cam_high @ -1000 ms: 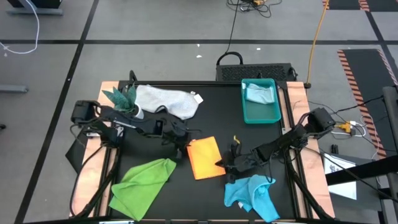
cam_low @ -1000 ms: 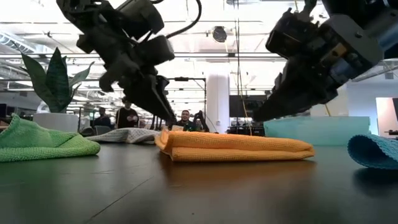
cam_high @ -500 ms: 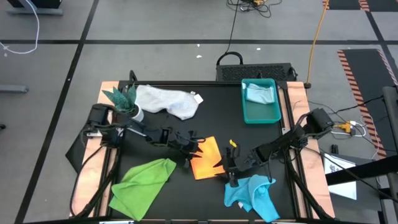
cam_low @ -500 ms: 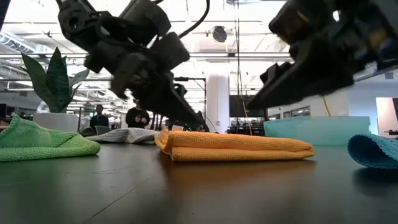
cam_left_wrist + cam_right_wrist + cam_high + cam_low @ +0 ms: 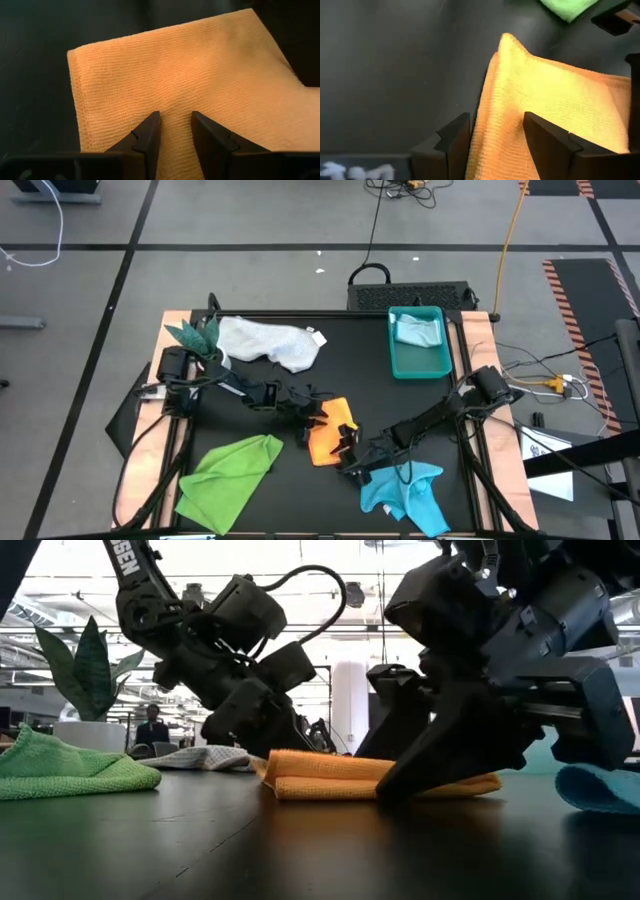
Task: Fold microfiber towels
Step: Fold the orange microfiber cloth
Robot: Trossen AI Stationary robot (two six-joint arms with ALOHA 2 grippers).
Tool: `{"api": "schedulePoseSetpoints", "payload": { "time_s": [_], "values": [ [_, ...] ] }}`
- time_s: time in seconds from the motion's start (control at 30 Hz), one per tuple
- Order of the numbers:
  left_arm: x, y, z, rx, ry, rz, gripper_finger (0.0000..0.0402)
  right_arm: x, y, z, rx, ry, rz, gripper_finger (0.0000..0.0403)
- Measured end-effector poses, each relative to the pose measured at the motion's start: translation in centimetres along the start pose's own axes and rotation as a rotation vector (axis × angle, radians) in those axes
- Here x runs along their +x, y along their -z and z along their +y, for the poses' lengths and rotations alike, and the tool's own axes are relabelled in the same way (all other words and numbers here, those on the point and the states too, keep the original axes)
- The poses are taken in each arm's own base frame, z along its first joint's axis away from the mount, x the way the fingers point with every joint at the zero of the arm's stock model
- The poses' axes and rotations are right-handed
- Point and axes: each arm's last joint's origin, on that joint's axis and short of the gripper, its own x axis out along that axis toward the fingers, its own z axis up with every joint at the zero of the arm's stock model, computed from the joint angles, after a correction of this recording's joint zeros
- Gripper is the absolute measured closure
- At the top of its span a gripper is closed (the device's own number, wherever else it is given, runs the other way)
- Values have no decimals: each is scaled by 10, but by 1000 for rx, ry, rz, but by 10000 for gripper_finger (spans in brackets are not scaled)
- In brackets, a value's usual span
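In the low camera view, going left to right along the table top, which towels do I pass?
Lime green towel → white-grey towel, farther back → orange towel, with both grippers at it → turquoise-blue towel at the right edge.

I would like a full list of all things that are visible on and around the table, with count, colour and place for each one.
Orange towel: one, orange, folded, table centre.
Green towel: one, lime green, front left.
Turquoise towel: one, bright blue, front right.
White towel: one, white-grey, back left.
Pale blue towel: one, pale blue, inside the tray.
Tray: one, teal, back right.
Plant: one, green, white pot, back left corner.
Person: one, in the room behind.
Left gripper: dark fingers open, on the orange towel.
Right gripper: dark fingers open, at the orange towel's edge.
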Motion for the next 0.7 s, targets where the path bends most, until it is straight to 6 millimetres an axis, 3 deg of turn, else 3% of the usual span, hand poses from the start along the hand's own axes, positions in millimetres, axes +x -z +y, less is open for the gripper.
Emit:
{"api": "schedulePoseSetpoints", "payload": {
  "time_s": [0.17, 0.3, 0.4, 0.53, 0.7],
  "values": [
    [-9, -8, -2, 4, -1, -8, 286, 0, 3, -4, 0, 21, 32, 277],
    [-24, -20, -4, 7, -5, -22, 286, 0, 4, -5, 21, 23, 42, 342],
    [-30, -18, -3, 0, -67, 43, 286, -4, 2, -6, 55, 27, 44, 388],
    [-30, -10, -3, -9, -112, 121, 286, -15, -9, -7, 107, 23, 9, 389],
    [-15, -1, -7, -4, -107, 123, 286, -35, -25, -10, 193, -59, -42, 385]
  ]
}}
